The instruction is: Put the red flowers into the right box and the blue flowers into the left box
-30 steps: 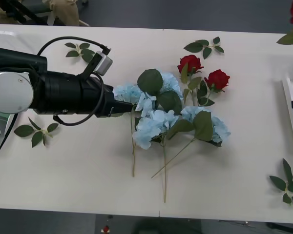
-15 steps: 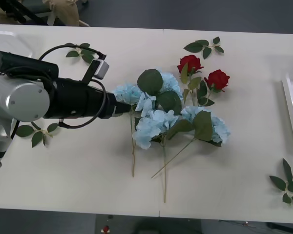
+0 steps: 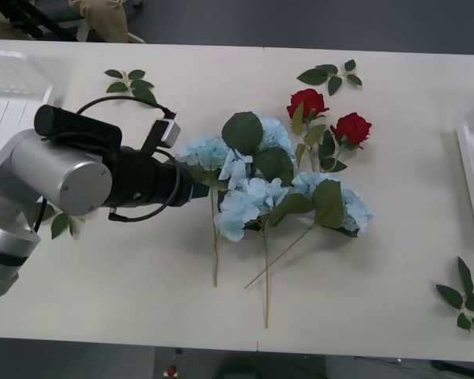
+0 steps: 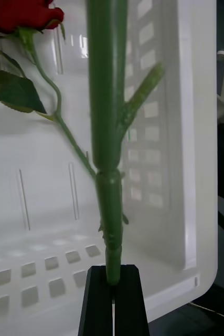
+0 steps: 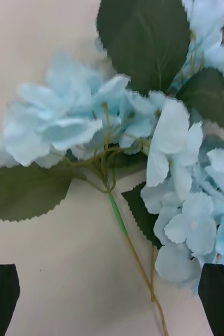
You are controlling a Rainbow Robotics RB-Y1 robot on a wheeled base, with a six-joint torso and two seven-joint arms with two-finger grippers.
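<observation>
Jaws (image 5: pixel 112 299) open astride blue flowers (image 5: pixel 85 123) stem.

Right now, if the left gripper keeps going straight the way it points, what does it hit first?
Most likely the nearest pale sky-blue hydrangea cluster and its thin green stem. The left gripper is open, black fingers either side of that stem, though height above the table is unclear.

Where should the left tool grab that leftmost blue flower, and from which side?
Probably on the thin green stem just below the leftmost blue flower, not the soft petals. The stem lies flat on the table and runs between the open fingers of the left tool, so coming straight down with one finger on each side should close across it. The right tool is holding a red rose stem.
</observation>
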